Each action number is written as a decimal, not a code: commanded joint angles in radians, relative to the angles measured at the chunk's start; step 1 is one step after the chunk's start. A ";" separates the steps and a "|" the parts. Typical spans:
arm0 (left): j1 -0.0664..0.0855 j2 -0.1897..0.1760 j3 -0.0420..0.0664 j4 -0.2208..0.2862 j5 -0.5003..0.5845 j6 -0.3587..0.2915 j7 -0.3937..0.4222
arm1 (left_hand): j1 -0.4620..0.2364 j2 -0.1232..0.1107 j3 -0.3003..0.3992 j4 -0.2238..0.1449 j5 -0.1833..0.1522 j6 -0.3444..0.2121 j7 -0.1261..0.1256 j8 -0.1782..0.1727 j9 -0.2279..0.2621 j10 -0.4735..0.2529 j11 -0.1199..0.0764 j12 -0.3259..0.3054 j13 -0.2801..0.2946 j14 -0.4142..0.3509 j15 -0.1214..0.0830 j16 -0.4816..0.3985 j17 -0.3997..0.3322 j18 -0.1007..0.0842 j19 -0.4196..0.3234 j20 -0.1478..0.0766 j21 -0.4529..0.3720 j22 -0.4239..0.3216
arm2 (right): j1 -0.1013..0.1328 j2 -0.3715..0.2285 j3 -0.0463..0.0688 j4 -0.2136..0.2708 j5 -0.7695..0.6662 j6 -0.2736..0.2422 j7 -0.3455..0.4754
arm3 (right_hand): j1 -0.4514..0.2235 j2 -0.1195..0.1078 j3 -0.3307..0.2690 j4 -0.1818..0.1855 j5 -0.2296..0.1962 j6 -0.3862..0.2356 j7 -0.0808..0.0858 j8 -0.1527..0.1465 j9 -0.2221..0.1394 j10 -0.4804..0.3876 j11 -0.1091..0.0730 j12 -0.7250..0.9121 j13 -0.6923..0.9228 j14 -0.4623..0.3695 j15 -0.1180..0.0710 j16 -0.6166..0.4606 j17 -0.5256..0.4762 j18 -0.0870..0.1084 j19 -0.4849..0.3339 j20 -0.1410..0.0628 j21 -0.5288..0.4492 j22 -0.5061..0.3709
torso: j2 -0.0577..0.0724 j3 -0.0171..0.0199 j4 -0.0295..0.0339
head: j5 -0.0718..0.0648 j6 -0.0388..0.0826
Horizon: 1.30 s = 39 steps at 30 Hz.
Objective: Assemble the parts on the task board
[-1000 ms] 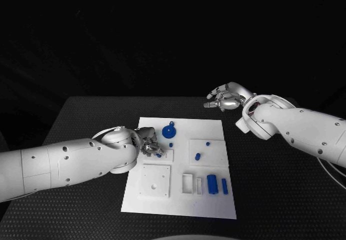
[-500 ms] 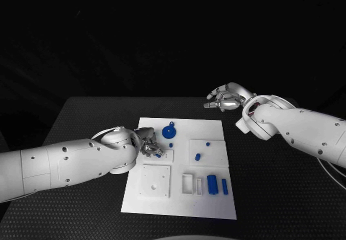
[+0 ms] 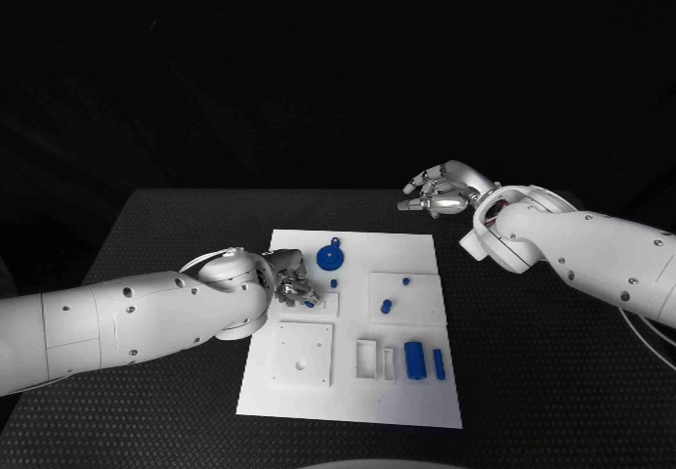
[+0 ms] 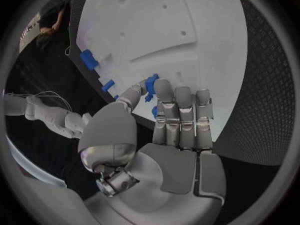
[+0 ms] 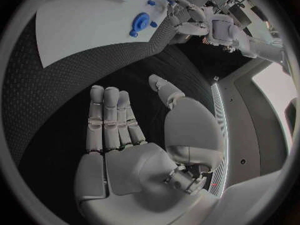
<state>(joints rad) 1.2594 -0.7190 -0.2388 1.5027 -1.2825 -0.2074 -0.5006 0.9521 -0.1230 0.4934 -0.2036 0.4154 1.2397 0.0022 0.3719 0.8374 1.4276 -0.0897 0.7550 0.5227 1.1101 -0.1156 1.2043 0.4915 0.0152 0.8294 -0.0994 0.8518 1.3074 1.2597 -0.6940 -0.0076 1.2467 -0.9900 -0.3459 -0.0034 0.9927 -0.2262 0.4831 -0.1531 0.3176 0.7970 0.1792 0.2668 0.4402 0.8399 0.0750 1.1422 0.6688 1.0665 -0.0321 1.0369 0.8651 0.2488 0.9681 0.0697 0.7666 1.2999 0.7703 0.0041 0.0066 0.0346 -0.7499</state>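
Left hand [image 3: 289, 280]: at the task board [image 3: 353, 403]'s 9 o'clock edge, pinching a small blue part [image 4: 150, 81].
Right hand [image 3: 440, 191]: at 1 o'clock off the board, fingers apart, holding nothing.

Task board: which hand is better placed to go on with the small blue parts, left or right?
Left, most likely. The left hand is over the task board, its fingers at a small blue part. The right hand is open beyond the board's far edge, holding nothing.

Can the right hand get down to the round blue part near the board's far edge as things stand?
Probably yes. The right hand hovers open beyond the task board, holding nothing, and bare table lies between it and the round blue part. The left hand works just beside that part, so it could crowd the approach.
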 commanded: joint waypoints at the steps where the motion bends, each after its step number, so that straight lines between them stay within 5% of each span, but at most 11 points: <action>1: -0.003 0.007 -0.002 -0.004 -0.006 0.011 -0.003 | 0.055 0.046 0.023 -0.029 0.003 0.003 -0.007 -0.003 -0.002 -0.001 -0.015 0.007 -0.001 0.005 0.000 0.007 -0.002 -0.015 0.007 -0.110 0.005 0.006 | 0.000 0.001 0.000 0.002 -0.001 0.012 0.009 | -0.009 -0.001 -0.007 0.000 0.005 0.000 0.005 0.006 -0.001 -0.008 -0.001 0.007 -0.001 -0.009 0.000 0.004 -0.001 0.013 -0.001 0.003 -0.005 0.001 | 0.000 0.0002 -0.0001 | 0.001 0.001; 15: -0.003 0.018 -0.002 -0.019 0.012 0.043 -0.003 | 0.045 0.057 0.019 -0.026 0.006 0.004 -0.007 -0.003 -0.002 -0.001 -0.013 0.010 -0.002 0.004 0.000 0.006 -0.004 -0.015 0.006 -0.109 0.005 0.005 | 0.000 -0.001 0.000 0.002 -0.001 0.012 0.009 | -0.009 -0.001 -0.007 0.000 0.005 0.000 0.005 0.007 -0.001 -0.008 -0.001 0.007 -0.002 -0.009 0.000 0.005 -0.002 0.013 -0.001 0.003 -0.005 0.002 | 0.000 0.0003 0.0002 | 0.001 0.000; 39: -0.003 0.021 -0.002 -0.029 0.115 0.063 -0.025 | -0.016 0.135 0.010 -0.069 0.004 0.009 -0.009 0.000 0.000 -0.001 -0.017 0.027 -0.007 0.008 0.000 0.020 -0.010 -0.015 0.004 -0.110 0.010 0.007 | 0.000 -0.003 0.000 0.002 -0.001 0.015 0.008 | -0.008 -0.002 -0.007 -0.001 0.007 0.000 0.005 0.007 -0.001 -0.009 -0.001 0.009 -0.004 -0.009 0.000 0.005 -0.002 0.013 0.000 0.002 -0.006 0.003 | 0.000 -0.0009 0.0010 | 0.000 -0.001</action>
<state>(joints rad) 1.2662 -0.7018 -0.2338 1.4720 -1.2127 -0.1697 -0.5140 0.8801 -0.0510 0.4958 -0.2563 0.4121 1.2482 -0.0029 0.3676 0.8372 1.4277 -0.0898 0.7787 0.5164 1.1115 -0.1140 1.2208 0.4821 0.0155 0.8291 -0.0997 0.8596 1.3100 1.2597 -0.6966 -0.0076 1.2475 -0.9899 -0.3430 -0.0034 0.9927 -0.2262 0.4831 -0.1531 0.3176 0.7977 0.1749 0.2668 0.4404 0.8399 0.0750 1.1460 0.6659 1.0665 -0.0321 1.0369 0.8641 0.2486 0.9681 0.0697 0.7666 1.3018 0.7699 0.0041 0.0066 0.0345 -0.7510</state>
